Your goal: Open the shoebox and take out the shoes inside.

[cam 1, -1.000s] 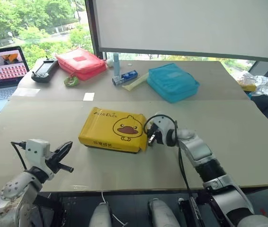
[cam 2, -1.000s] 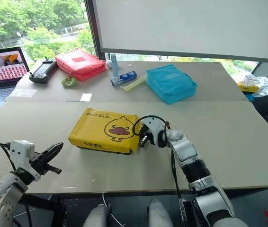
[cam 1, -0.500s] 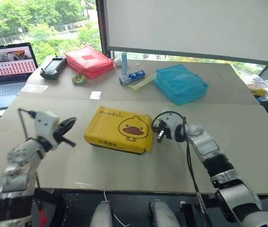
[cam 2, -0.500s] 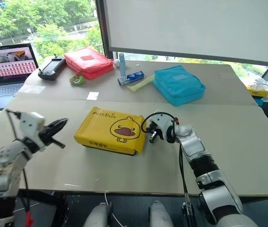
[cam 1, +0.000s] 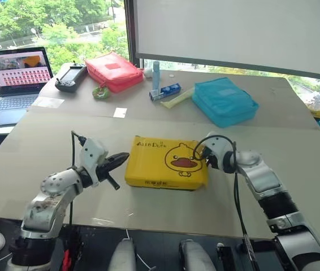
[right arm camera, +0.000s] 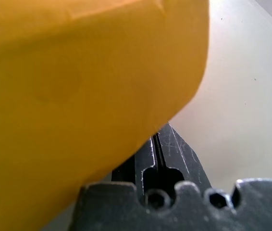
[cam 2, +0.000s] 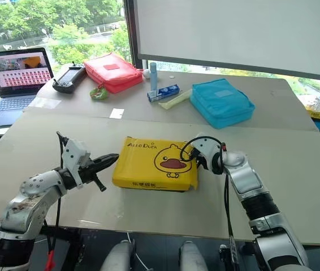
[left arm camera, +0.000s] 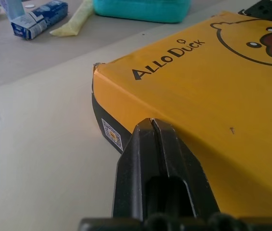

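Observation:
The shoebox [cam 1: 167,162] lies closed in the middle of the near table, its yellow lid with the duck face on top. The shoes are hidden inside it. My left gripper [cam 1: 124,157] is shut and points at the box's left side. In the left wrist view its tips [left arm camera: 152,121] sit right at the yellow lid's [left arm camera: 213,91] edge. My right gripper [cam 1: 203,154] is shut at the box's right side. In the right wrist view the lid's corner [right arm camera: 78,72] covers the tips of its black fingers [right arm camera: 167,149].
On the far table lie a blue zip pouch [cam 1: 223,100], a red zip pouch [cam 1: 113,70], a black controller [cam 1: 71,77], a small blue box [cam 1: 165,91] and a bottle [cam 1: 156,72]. A laptop [cam 1: 14,79] stands open at the far left.
The camera has swung, shifting the whole picture. My left gripper has come up and in from the table's front left to the box's left side. The right gripper stays at the box's right side.

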You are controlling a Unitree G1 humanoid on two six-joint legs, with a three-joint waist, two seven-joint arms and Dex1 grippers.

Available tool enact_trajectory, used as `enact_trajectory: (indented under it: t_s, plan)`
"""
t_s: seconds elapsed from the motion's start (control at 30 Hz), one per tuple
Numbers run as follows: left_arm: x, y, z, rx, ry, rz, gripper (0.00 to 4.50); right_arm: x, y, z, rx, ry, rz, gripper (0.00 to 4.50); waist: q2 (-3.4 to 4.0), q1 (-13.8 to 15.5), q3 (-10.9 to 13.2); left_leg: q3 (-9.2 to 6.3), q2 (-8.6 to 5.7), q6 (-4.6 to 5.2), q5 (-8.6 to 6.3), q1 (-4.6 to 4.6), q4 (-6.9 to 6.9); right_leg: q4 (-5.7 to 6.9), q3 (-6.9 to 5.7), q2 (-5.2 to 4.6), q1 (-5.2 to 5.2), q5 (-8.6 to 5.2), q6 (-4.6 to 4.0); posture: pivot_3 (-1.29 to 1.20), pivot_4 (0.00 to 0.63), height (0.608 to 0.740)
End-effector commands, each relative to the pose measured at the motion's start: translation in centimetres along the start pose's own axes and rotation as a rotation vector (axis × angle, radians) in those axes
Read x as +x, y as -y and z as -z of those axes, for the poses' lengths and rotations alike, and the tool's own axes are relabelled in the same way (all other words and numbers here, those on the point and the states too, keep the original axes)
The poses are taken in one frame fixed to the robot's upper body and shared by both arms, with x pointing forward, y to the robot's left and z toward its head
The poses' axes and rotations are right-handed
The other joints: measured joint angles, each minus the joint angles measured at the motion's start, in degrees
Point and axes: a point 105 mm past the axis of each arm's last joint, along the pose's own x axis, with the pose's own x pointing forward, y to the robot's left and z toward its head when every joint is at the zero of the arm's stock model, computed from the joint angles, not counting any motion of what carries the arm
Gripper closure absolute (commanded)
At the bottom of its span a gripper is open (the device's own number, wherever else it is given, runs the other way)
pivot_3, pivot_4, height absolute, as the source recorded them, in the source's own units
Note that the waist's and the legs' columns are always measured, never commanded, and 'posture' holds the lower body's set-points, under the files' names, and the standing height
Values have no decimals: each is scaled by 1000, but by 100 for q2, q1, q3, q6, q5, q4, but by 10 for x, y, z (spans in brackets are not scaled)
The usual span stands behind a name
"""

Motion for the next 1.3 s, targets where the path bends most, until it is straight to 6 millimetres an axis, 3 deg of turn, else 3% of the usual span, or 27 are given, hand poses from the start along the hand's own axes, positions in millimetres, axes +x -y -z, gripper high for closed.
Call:
enact_trajectory:
  t_s: [0.03, 0.13, 0.23, 0.33, 0.43, 0.47, 0.5, 0.57, 0.63, 0.7, 0.9, 1.03, 1.3]
  plan:
    - [-2, 1, -15, 29, 42, 10, 4500, -2, -2, 2, -3, -9, -21, 4422, 0, -11, 0, 0, 0, 0, 0, 0, 1, 0, 0, 0, 0, 0, -1, 0, 150, 729]
    - [-12, -30, -16, 93, 26, -114, 4500, -5, 8, 5, -51, -33, 10, 4422, 0, -29, 0, -2, 0, 0, 0, 1, 3, 2, 0, 1, -1, 2, -3, 0, 150, 729]
    - [-28, -60, -35, 146, 57, -215, 4500, -20, 40, 11, -124, -75, 116, 4422, -1, -26, 4, -3, 0, 0, 0, 0, 3, 6, 0, 2, -8, 5, -8, 0, 150, 729]
    - [-39, -67, -49, 160, 63, -219, 4500, -43, 70, 17, -170, -122, 208, 4422, -1, -15, 7, -1, -4, -2, 2, -17, 4, -1, 0, -3, -19, 6, -9, 0, 150, 729]
    - [-47, -55, -63, 157, 45, -119, 4500, -71, 88, 33, -88, -152, 228, 4422, -2, -23, 9, 10, -5, -3, 3, -23, 7, -5, 1, -11, -19, 6, -8, 0, 150, 729]
    - [-50, -43, -66, 121, 34, -27, 4500, -80, 86, 44, -90, -186, 188, 4422, -3, -28, 9, 10, -4, -2, 3, -28, 7, -2, 1, -9, -25, 4, -5, 0, 150, 729]
    - [-52, -34, -68, 94, 25, 37, 3997, -85, 83, 51, -97, -210, 156, 4500, -3, -35, 10, 8, -3, -1, 4, -35, 4, -1, 1, -7, -32, 1, -2, 0, 150, 729]
    - [-56, -22, -73, 82, -3, 113, 3515, -91, 73, 58, -49, -208, 70, 4500, -2, -48, 10, 8, -2, 16, 15, -46, -7, 5, 1, -5, -47, -12, 6, 0, 150, 729]
    - [-63, -15, -78, 114, -78, 182, 2810, -94, 32, 50, 80, -98, -207, 4500, -3, -70, 11, 4, 1, 22, 18, -45, -9, 12, 2, 1, -47, -28, 12, 0, 150, 729]
    - [-67, -11, -84, 119, -130, 235, 2046, -92, 8, 46, 124, -63, -349, 4500, -3, -112, 12, -2, 5, 36, 20, -40, -12, 27, 3, 9, -46, -44, 9, 0, 150, 729]
    - [-72, -1, -94, 119, -195, 316, 7, -69, -9, 34, 141, -18, -391, 4500, 1, -230, 16, 0, 8, 9, 2, -21, 3, 29, 4, 9, -37, -41, -4, 0, 150, 729]
    - [-75, -3, -97, 115, -216, 323, 7, -67, -30, 10, 145, 51, -500, 4500, 4, -219, 19, -1, 8, -12, -9, -15, 4, 40, 5, 9, -39, -37, -10, 0, 150, 729]
    - [-85, 0, -102, 81, -222, 314, 7, -81, -36, -34, 237, 257, -581, 4500, 5, -171, 21, 0, 7, -14, -7, -18, 6, 45, 5, 8, -40, -37, -11, 0, 150, 729]
